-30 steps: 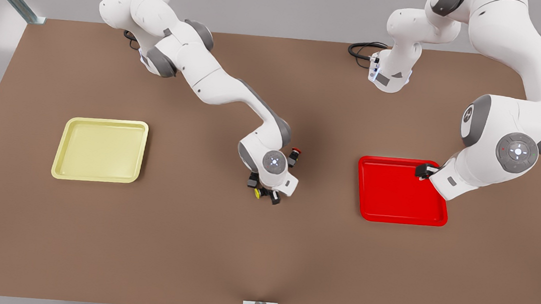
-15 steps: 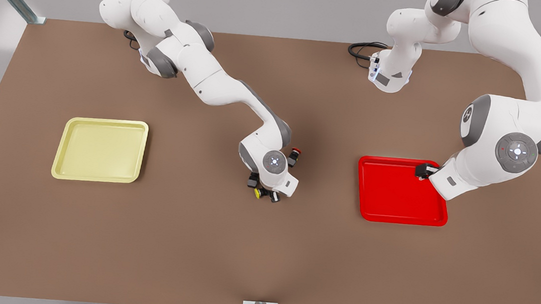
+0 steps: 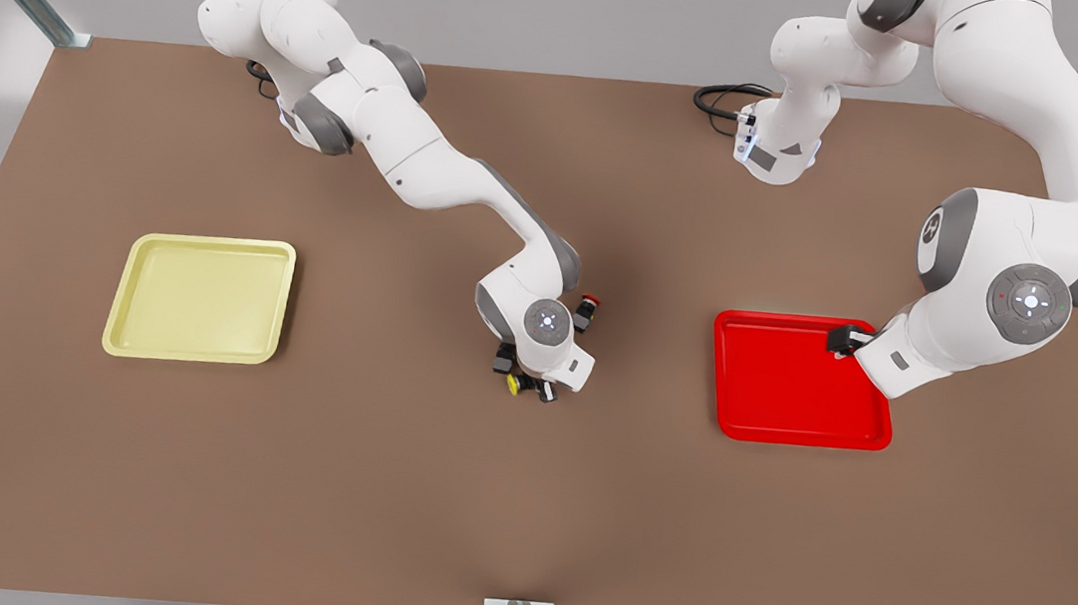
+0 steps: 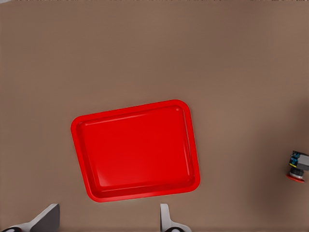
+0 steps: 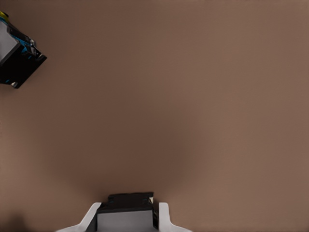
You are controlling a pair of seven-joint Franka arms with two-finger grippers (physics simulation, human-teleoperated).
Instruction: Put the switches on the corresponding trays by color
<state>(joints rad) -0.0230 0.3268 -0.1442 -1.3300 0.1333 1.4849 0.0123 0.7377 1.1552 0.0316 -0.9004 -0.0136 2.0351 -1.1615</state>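
At the front view's left, the yellow tray (image 3: 199,298) lies empty, well apart from the switches. Mid-bench, the right gripper (image 3: 523,381) has its jaws closed on the dark body of the yellow switch (image 3: 512,385), low by the bench (image 3: 399,488); the red switch (image 3: 586,310) sits just beside it. Next, I judge, comes a lift and a long carry to the yellow tray. Farther right, the left gripper (image 3: 841,339) waits over the red tray (image 3: 792,424), jaws wide open and empty.
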